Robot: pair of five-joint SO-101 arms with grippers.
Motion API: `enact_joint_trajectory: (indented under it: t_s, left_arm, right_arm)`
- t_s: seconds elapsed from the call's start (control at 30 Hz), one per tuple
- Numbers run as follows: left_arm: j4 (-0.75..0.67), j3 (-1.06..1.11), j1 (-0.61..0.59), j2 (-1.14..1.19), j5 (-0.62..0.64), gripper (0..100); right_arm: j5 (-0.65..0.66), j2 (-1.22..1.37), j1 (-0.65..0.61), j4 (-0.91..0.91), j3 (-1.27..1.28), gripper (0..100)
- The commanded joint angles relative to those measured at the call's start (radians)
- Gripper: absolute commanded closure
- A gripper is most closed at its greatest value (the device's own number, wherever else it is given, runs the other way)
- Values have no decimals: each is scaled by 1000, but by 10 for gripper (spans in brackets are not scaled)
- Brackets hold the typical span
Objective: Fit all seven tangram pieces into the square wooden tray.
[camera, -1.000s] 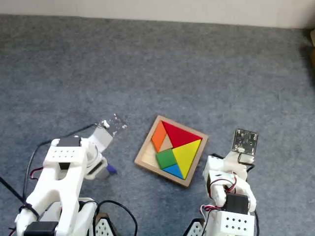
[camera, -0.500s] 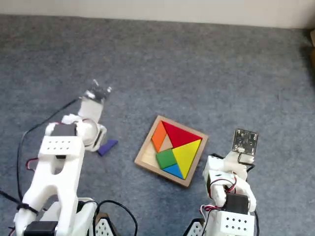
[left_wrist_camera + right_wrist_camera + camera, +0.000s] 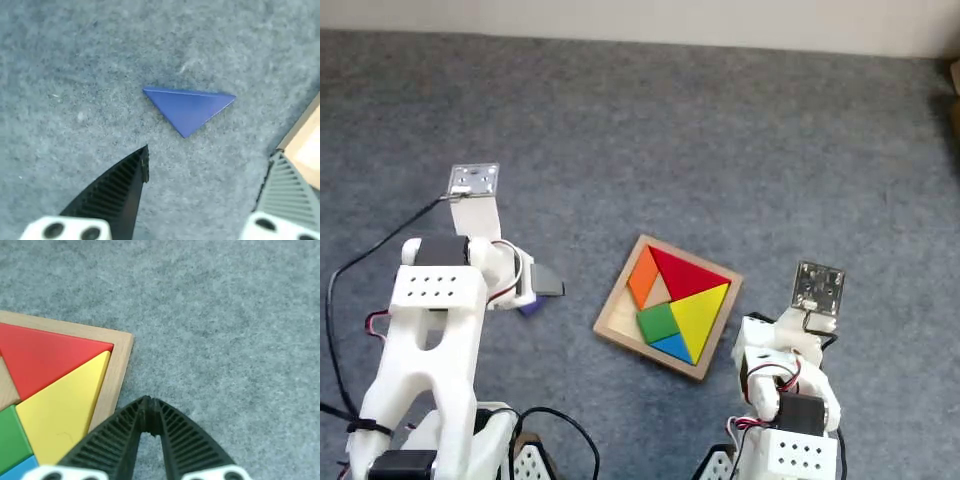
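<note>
The square wooden tray [image 3: 609, 321] lies in the middle of the carpet and holds orange, red [image 3: 45, 357], yellow [image 3: 65, 412], green and light blue pieces, with a small plain wooden triangle [image 3: 658, 292] among them. A dark blue triangle [image 3: 189, 107] lies flat on the carpet left of the tray, partly hidden under the arm in the high view [image 3: 529, 307]. My left gripper [image 3: 210, 152] hangs open just above it, and the triangle sits beyond its fingertips. My right gripper [image 3: 148, 405] is shut on nothing, beside the tray's right corner [image 3: 122, 347].
Grey carpet [image 3: 720, 150] covers the whole surface, with wide free room on the far side. The tray's corner [image 3: 305, 140] is close to one left finger. A cable [image 3: 360, 265] runs along the left arm.
The left arm's wrist swung round. Its gripper now hangs over the blue triangle. The right arm and the tray stayed still.
</note>
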Motion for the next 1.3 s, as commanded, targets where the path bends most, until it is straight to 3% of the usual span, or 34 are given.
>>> enact_joint_trajectory:
  t_s: [0.0, 0.23, 0.5, 0.87, 1.1, 1.27]
  left_arm:
    - [-52, 18, 1, -22, 103, 664]
    - [-245, 56, 5, 168, 178, 663]
    - [-265, -303, 7, 651, 170, 663]
    - [-132, -779, 150, 885, 170, 663]
    - [112, -966, 180, 809, 173, 663]
    - [216, -929, 177, 694, 175, 663]
  right_arm:
    - [-2, -5, 13, 4, 99, 995]
    - [-2, -4, 13, 4, 99, 995]
    - [-2, -4, 13, 4, 99, 995]
    - [-2, -4, 13, 5, 99, 995]
    - [-2, -4, 13, 5, 99, 995]
    - [-2, -4, 13, 5, 99, 995]
